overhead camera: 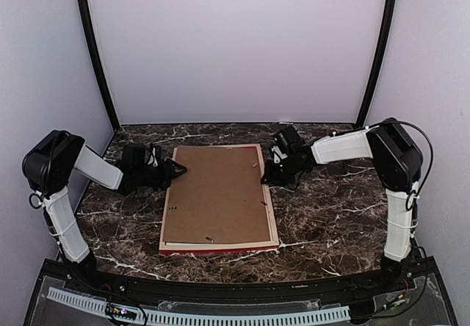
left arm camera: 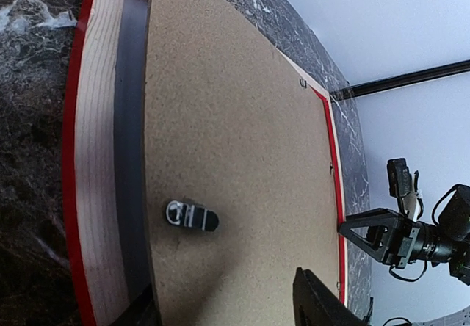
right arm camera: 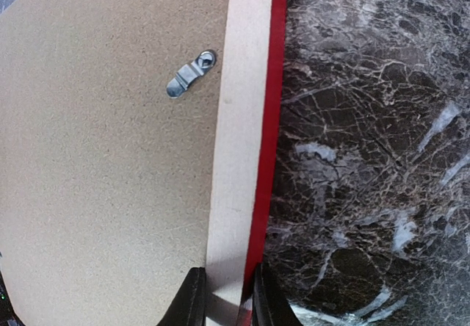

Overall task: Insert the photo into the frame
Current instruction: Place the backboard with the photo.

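Observation:
The frame [overhead camera: 271, 203] lies face down on the marble table, pale wood back up with red outer edges. A brown backing board [overhead camera: 217, 194] lies over its opening, so the photo is hidden. My left gripper [overhead camera: 178, 169] is open at the frame's left rail. In the left wrist view its fingers [left arm camera: 317, 305] stand wide apart over the board [left arm camera: 235, 142], holding nothing. My right gripper [overhead camera: 266, 175] is slightly open around the right rail. In the right wrist view the gripper [right arm camera: 226, 296] straddles the pale rail [right arm camera: 239, 120] across its width.
A grey strip [left arm camera: 129, 157] shows between the left rail [left arm camera: 95, 157] and the board's edge. A black hanger [left arm camera: 191, 216] and a metal clip [right arm camera: 189, 74] sit on the board. Dark marble table [overhead camera: 330, 208] surrounds the frame, with white walls behind.

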`<action>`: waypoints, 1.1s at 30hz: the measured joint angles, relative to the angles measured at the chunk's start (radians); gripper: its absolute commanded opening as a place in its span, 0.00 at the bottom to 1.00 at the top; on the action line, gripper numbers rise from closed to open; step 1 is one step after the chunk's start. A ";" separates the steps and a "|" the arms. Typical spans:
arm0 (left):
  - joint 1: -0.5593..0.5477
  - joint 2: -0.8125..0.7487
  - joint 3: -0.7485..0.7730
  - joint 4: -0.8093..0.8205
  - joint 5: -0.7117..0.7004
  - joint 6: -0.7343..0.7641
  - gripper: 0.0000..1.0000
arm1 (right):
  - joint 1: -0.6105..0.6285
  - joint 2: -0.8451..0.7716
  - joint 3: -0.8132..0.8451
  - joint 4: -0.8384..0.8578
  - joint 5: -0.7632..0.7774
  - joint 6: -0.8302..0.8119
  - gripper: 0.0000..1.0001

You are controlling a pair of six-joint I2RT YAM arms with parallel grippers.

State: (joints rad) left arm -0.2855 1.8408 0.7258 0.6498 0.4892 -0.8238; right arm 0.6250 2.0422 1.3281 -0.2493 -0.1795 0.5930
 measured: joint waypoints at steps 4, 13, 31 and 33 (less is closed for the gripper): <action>-0.008 -0.007 0.030 -0.072 -0.005 0.031 0.62 | -0.001 0.000 0.000 0.000 0.000 0.000 0.19; -0.032 -0.023 0.113 -0.269 -0.030 0.114 0.69 | -0.001 0.000 0.000 0.000 0.000 -0.001 0.22; -0.059 -0.086 0.191 -0.589 -0.074 0.228 0.80 | 0.002 0.000 0.000 -0.003 -0.010 -0.008 0.25; -0.060 -0.089 0.196 -0.610 -0.082 0.234 0.81 | 0.003 0.000 0.000 -0.004 -0.010 -0.008 0.25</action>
State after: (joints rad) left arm -0.3454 1.7515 0.9218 0.0402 0.4072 -0.5896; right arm 0.6281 2.0418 1.3281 -0.2531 -0.1898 0.5846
